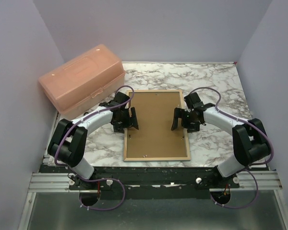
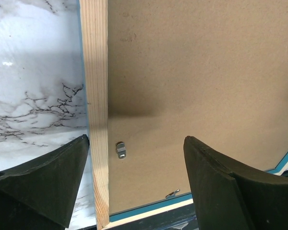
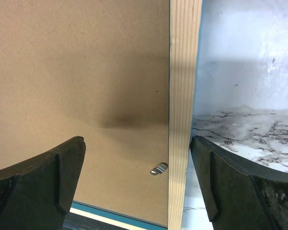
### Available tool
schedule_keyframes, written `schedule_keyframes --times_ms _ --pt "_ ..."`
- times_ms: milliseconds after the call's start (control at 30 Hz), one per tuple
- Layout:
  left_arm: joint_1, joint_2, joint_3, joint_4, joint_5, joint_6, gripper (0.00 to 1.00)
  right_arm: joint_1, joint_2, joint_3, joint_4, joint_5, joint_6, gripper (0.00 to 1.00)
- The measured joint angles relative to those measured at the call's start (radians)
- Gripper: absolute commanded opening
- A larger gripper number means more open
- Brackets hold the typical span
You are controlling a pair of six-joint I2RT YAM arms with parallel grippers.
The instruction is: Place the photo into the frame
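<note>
At the middle of the marble table (image 1: 216, 86) the frame (image 1: 157, 158) lies flat with its pale wood reverse upward, long sides running near to far; a plain brown backing board (image 1: 156, 129) fills its opening. On the far left of the table sits a translucent orange storage box (image 1: 81, 79) with its lid shut, close to the frame's far left corner.

Over the frame's left rail hangs the left gripper (image 1: 126, 125), its jaws spread; in the left wrist view the left gripper (image 2: 136, 143) straddles the wooden rail (image 2: 97, 96), one finger above the marble (image 2: 33, 72) and the other above the board (image 2: 197, 72); nothing is pinched between them. A small metal clip (image 2: 120, 149) sits on the board just beside the rail, and a thin line of bright blue shows along the frame's outer edge.

Over the right rail the right gripper (image 1: 183, 123) mirrors it, jaws spread wide; in the right wrist view the right gripper (image 3: 137, 143) has one finger above the board (image 3: 77, 57) and the other above the marble (image 3: 249, 72), with the pale rail (image 3: 185, 72) between them; another metal clip (image 3: 159, 168) lies on the board, touching the rail's inner edge. Whether either pair of fingertips touches the frame cannot be told.
</note>
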Motion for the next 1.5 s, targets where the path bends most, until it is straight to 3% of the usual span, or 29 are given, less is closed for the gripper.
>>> schedule_keyframes --times_ms 733,1067,1500 --pt "-0.019 -0.131 -0.06 -0.066 -0.048 -0.013 0.76 0.0 -0.109 -0.132 0.051 -0.04 0.022 0.95" --pt "-0.048 -0.135 -0.185 0.008 -0.055 -0.033 0.69 0.0 -0.175 -0.203 0.121 -0.045 0.045 0.88" --pt "-0.071 -0.12 -0.186 0.051 -0.123 -0.071 0.58 -0.001 -0.182 -0.221 0.14 -0.058 0.063 0.84"
